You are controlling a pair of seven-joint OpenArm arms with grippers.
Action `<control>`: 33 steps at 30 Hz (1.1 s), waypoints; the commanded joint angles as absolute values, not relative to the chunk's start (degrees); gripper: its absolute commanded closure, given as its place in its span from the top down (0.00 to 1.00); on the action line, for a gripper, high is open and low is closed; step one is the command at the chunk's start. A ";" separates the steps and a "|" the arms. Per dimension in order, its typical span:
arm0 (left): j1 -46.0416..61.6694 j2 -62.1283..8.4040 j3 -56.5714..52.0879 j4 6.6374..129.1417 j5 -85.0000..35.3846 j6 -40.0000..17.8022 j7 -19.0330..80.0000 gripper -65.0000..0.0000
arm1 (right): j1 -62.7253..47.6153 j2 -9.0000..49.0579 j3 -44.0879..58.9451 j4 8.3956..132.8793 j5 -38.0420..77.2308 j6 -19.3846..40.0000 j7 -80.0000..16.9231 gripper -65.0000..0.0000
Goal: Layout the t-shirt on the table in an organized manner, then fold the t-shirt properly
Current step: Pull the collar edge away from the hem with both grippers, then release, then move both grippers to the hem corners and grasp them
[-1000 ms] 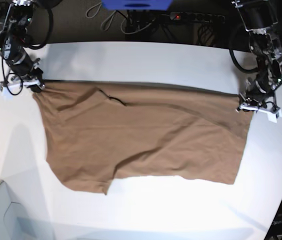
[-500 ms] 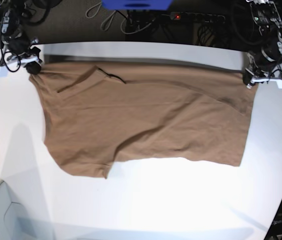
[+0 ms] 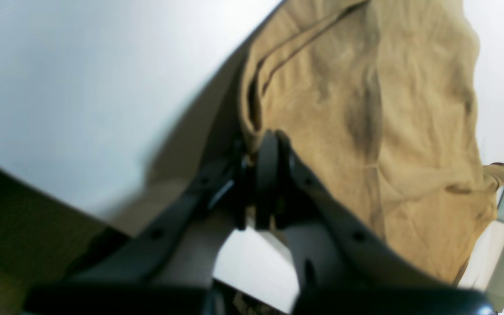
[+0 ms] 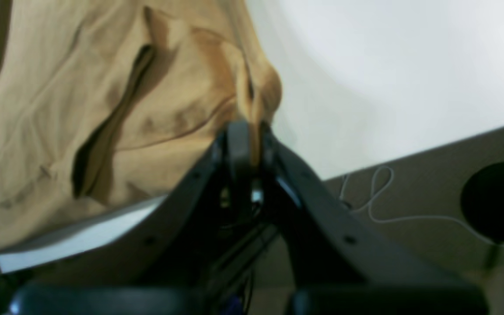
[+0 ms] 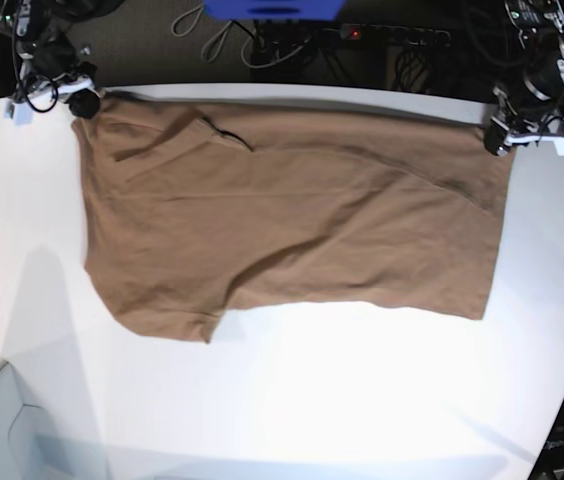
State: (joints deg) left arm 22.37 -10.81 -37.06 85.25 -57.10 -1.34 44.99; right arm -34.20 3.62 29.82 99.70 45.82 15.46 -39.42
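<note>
Soft brown cloth on a smooth white surface

The t-shirt (image 5: 292,220) is matt, creased fabric; the surface (image 5: 362,400) looks smooth with a faint sheen; each end effector (image 3: 260,175) is dark matt plastic.

Behind everything there was a blue box-looking thing (image 5: 272,8) poking in at the top of the base view, only its lower edge visible. Just beside it sat a black power strip (image 5: 394,35) with a little red light (image 5: 355,34) glowing on it. A tangle of dark cables (image 5: 292,50) lay near it, plus a pale looped cord (image 5: 194,18). The right wrist view caught a thin white wire (image 4: 379,192) on the grayish floor (image 4: 431,175), and a round dark shape (image 4: 497,201), too blurry to identify.
</note>
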 commanded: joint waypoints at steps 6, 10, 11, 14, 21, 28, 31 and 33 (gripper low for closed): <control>22.29 -11.65 -38.37 85.76 -57.36 -0.31 51.12 0.19 | -34.77 4.00 30.20 100.62 46.64 16.48 -38.64 0.28; 20.35 -11.03 -42.51 85.76 -57.36 -0.31 56.48 0.50 | -34.86 3.65 32.04 100.70 46.90 16.66 -38.55 0.42; 20.18 -11.03 -43.30 85.85 -57.36 -0.31 57.45 0.55 | -34.86 3.30 33.01 100.70 46.99 16.75 -38.55 0.44; 20.09 -11.03 -45.49 87.69 -57.36 -0.31 58.24 0.58 | -34.59 1.19 37.41 100.70 46.99 16.75 -38.55 0.45; 20.09 -11.03 -50.77 94.81 -57.45 -0.31 58.33 0.51 | -32.40 1.01 46.73 100.70 46.99 16.75 -38.55 0.45; 14.55 -11.03 -58.33 96.04 -57.45 0.22 58.59 0.51 | -27.82 5.58 49.19 100.70 46.90 16.84 -39.16 0.48; 12.09 -11.03 -59.47 96.04 -57.27 0.22 58.68 0.51 | -24.84 8.48 46.64 100.70 46.64 16.84 -39.25 0.52; 10.95 -11.30 -59.47 96.22 -56.84 0.22 58.68 0.51 | -23.25 11.47 43.30 100.70 46.64 16.84 -39.25 0.53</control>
